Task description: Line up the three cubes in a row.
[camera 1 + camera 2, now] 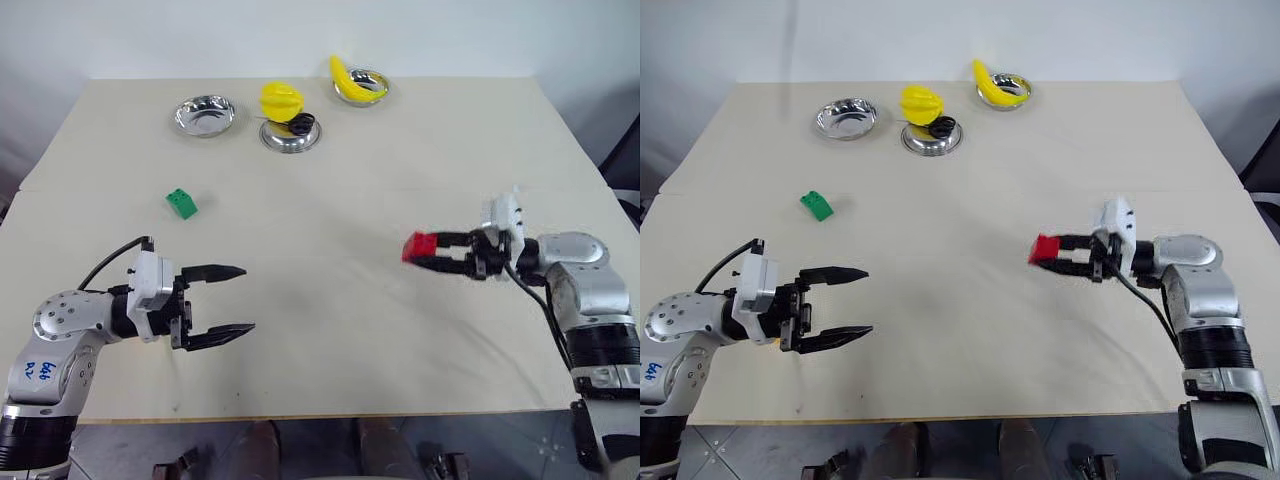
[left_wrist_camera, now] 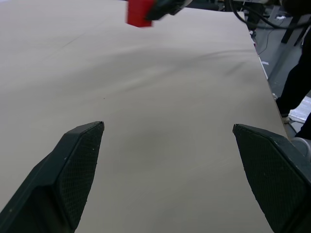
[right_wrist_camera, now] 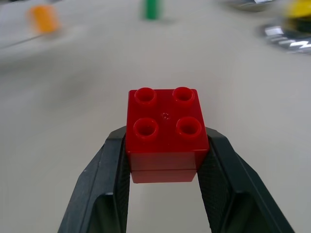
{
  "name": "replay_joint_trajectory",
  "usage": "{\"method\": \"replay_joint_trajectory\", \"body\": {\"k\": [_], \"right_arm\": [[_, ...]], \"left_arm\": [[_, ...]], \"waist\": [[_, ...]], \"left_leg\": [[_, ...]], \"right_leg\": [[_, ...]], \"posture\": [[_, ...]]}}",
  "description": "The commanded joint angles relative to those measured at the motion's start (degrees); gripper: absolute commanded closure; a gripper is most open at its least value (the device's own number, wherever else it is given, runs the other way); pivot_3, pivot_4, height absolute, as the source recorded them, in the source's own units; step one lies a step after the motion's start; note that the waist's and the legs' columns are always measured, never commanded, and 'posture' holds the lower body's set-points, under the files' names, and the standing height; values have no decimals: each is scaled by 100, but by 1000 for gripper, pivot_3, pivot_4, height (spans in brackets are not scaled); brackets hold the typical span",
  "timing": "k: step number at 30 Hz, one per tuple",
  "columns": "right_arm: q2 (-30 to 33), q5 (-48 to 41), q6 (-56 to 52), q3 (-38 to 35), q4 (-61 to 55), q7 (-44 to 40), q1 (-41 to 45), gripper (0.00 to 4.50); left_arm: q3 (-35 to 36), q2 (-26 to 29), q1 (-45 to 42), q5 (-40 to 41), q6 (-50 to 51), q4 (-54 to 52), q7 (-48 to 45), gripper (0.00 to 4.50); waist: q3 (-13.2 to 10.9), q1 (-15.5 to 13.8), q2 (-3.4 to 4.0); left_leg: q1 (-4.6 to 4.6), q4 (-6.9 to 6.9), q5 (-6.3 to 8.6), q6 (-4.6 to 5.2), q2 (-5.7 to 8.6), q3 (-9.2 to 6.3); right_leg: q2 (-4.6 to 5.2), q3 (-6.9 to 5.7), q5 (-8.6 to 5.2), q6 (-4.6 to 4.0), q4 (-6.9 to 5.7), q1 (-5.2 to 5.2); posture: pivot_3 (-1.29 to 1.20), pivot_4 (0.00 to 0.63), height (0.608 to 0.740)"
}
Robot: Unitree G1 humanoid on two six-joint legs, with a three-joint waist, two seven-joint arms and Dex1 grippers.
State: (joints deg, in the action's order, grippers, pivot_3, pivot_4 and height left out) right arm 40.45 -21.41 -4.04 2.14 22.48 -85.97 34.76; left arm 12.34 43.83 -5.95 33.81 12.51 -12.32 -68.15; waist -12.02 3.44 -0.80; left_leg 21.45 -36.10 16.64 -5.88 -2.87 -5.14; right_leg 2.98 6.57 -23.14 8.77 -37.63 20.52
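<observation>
I am looking down on a pale beige table (image 1: 330,200) set against a light wall. Along its far edge three round steel bowls are sitting: an empty bowl (image 1: 204,115) to the left, a middle bowl (image 1: 290,133) with a ribbed yellow toy fruit (image 1: 281,99) leaning on its rim and something small and dark inside, and a right bowl (image 1: 362,86) holding a yellow toy banana (image 1: 348,76).

My right gripper (image 1: 434,251) is pointing across the table toward my left, its jaws clamping the red cube (image 1: 418,247) by two opposite side faces. In the right wrist view the four studs of the red cube are facing up and it is sitting square between the fingers (image 3: 109,170), slightly above the tabletop. It is about as long as it is wide, so I am seeing no long axis.

The green cube (image 1: 181,203) is resting on the table on my left side, well apart from the red one, turned at an angle to the table edges. The orange-yellow cube (image 3: 43,18) is showing blurred in the right wrist view, well beyond the red cube; I cannot tell how it is turned.

My left gripper (image 1: 236,300) is hovering low near the front left, jaws spread wide and holding nothing.
</observation>
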Motion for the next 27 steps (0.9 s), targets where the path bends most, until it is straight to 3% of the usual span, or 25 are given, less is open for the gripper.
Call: {"method": "replay_joint_trajectory", "body": {"k": [1,9,16,18,20,25,27], "right_arm": [[92,150,609,558,408,-641,127,3003],[-221,180,1167,715,1374,-653,485,3003],[-336,156,1218,671,1474,-600,470,3003],[-387,198,1705,602,1474,-622,428,2274],[-337,166,1589,611,1431,-646,448,1801],[13,-387,1092,429,637,-653,454,98],[260,-722,711,407,69,-653,324,39]], "left_arm": [[91,9,75,67,-3,-115,22,0],[254,30,381,170,80,-376,151,0],[307,67,380,195,145,-423,197,0],[307,70,337,171,117,-377,189,0],[321,82,300,187,128,-347,175,0],[705,35,181,560,416,-323,411,0],[1075,-56,129,812,552,-294,706,0]], "waist": [[0,3,0],[0,26,0],[0,0,0],[0,1,0],[0,6,0],[-2,1,3],[-2,-8,4]], "left_leg": [[0,0,0,0,0,0],[1,-3,-1,-2,3,3],[1,-5,-1,-2,8,4],[1,-5,-1,-2,8,4],[1,-4,-1,-2,8,3],[1,-4,-1,-2,8,4],[2,-4,-1,-2,8,2]], "right_leg": [[0,0,0,0,-1,0],[10,-1,0,0,-7,6],[16,-2,0,0,-7,4],[16,-3,0,0,-9,5],[15,-4,0,0,-9,5],[16,-4,0,0,-11,7],[17,-4,0,0,-11,7]], "posture": [[0,150,740],[0,150,740],[0,150,740],[0,150,740],[0,150,740],[0,150,740],[0,150,740]]}}
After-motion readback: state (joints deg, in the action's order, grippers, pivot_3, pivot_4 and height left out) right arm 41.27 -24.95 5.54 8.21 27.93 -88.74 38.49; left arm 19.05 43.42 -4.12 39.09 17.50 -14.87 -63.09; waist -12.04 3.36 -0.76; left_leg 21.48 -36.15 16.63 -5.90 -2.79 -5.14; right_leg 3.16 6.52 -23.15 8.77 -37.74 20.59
